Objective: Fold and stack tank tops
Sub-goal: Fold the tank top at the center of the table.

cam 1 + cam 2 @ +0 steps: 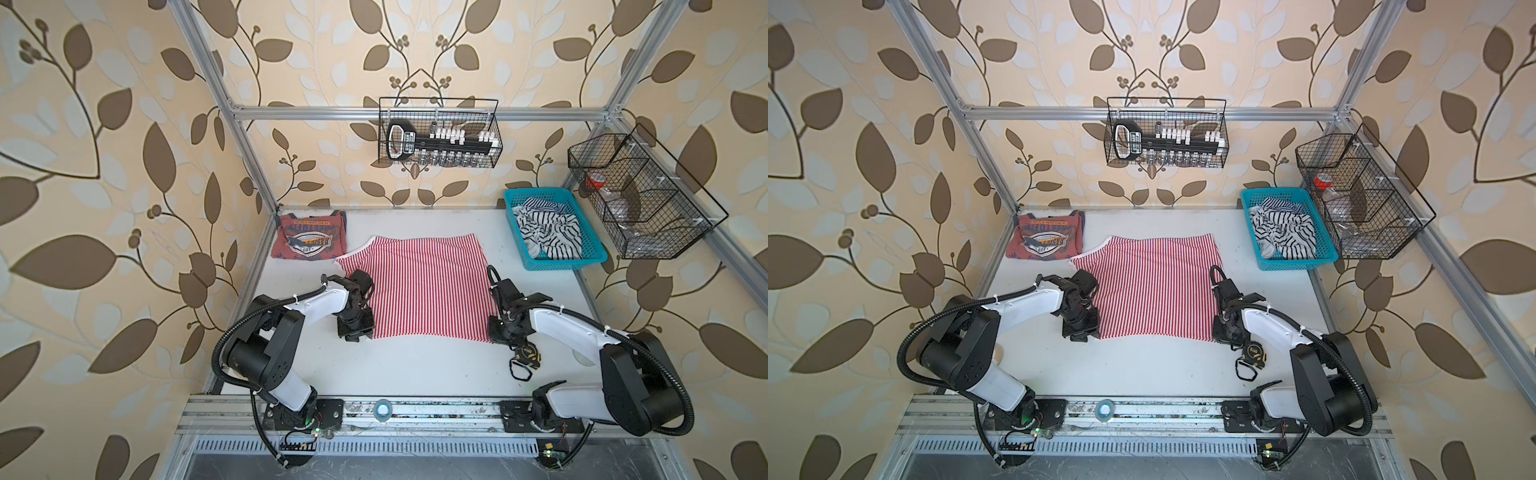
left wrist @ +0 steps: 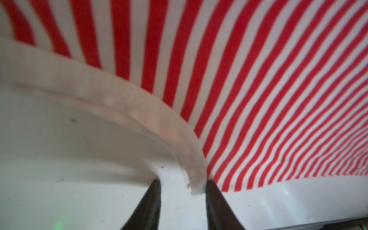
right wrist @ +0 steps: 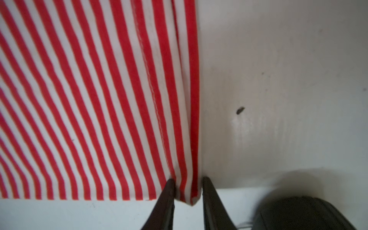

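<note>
**Both grippers at the near corners of the striped top**

The left gripper point(image 2: 182, 183) stands at the near-left corner of the red-and-white striped tank top point(image 1: 424, 286). Its jaws are partly open, with bare table showing between them. The end of the white trim point(image 2: 119, 103) lies in that gap and touches one finger point(image 2: 216, 201), while the other finger stands clear of it. Nothing is clamped.

The right gripper point(image 3: 187, 179) is set at the near-right corner of the same top. Its jaws are narrow, and the folded corner of the hem fills nearly all the space between them (whether the fingers already press the cloth cannot be told). The cloth gathers into small folds where it enters the gap.

The striped top lies spread flat in the middle of the white table point(image 1: 415, 365), its stripes running from the near edge to the far edge. The dusty red tank top point(image 1: 309, 239) lies folded at the far-left corner, just beside the striped top's shoulder.

A black-and-yellow tape measure point(image 1: 527, 353) lies on the table just in front of the right gripper, close to the hem. A teal basket point(image 1: 565, 262) at the far right holds crumpled black-and-white striped cloth point(image 1: 548, 232). A roll of tape point(image 1: 382, 409) sits on the front rail between the arm bases.
</note>
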Controlling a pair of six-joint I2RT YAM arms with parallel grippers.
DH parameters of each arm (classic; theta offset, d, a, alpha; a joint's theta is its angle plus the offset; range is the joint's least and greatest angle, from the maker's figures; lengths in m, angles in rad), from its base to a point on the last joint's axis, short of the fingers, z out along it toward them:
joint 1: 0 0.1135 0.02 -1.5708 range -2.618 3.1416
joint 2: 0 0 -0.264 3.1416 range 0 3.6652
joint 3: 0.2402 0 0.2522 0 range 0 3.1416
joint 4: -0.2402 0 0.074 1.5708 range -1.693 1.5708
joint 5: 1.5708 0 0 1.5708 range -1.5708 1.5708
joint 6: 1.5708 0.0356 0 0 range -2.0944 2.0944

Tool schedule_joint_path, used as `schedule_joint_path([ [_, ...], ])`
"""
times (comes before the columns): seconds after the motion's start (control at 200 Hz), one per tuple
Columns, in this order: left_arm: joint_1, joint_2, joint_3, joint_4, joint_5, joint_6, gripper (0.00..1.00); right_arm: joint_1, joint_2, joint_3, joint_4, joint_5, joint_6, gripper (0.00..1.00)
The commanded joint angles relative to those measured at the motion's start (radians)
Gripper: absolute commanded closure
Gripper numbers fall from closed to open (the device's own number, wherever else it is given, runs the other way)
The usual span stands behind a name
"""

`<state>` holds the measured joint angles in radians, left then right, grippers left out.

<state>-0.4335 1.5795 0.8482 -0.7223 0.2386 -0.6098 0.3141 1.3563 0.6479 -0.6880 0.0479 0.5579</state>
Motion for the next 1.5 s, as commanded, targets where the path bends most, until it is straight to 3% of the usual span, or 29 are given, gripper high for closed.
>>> schedule_joint_path([
  [0.0,-0.013,0.018,-0.01,0.013,0.017,-0.006,0.65,0.011,0.035,-0.026,0.023,-0.021,0.005,0.78],
  [0.16,-0.016,0.026,-0.011,0.024,0.029,-0.011,0.71,0.016,0.044,-0.027,0.033,-0.026,0.005,0.83],
  [0.5,-0.024,0.03,-0.011,0.031,0.036,-0.018,1.0,0.016,0.04,-0.036,0.039,-0.027,0.003,0.98],
  [1.18,-0.03,-0.184,0.021,-0.116,0.021,-0.001,1.0,0.028,-0.295,0.024,-0.176,-0.012,0.056,1.0],
  [1.495,-0.029,-0.15,0.121,-0.142,-0.002,0.04,1.0,-0.023,-0.288,0.074,-0.165,-0.028,-0.006,1.0],
])
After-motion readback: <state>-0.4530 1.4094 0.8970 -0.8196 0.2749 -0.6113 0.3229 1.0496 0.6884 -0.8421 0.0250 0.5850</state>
